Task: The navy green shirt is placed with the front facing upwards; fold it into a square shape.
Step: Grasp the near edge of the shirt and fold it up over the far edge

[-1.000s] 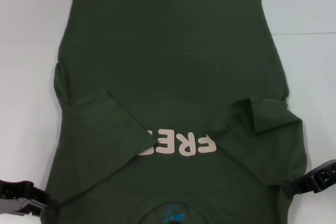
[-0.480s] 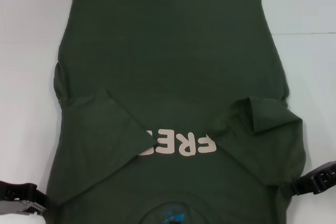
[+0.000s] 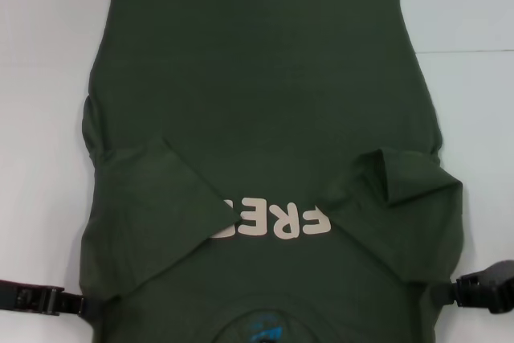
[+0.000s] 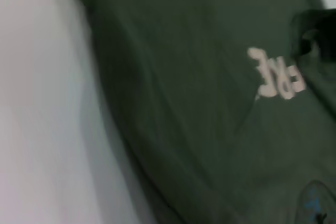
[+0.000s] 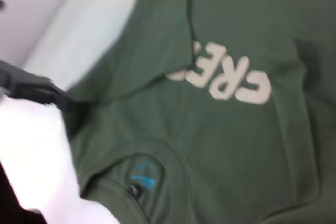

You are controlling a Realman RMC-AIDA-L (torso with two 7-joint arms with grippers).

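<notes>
Shirt (image 3: pixel 265 118) lengthwise, collar toward robot

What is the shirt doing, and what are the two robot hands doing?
Shirt: flat on the table, front up, both sleeves folded in over the chest, lettering partly covered.
Left gripper: low at the shirt's left edge near the collar end.
Right gripper: low at the shirt's right edge.

"free!" lettering (image 3: pixel 275 222) half hidden under folded sleeves; collar (image 3: pixel 265 328) cut off by the head view's near edge
</notes>
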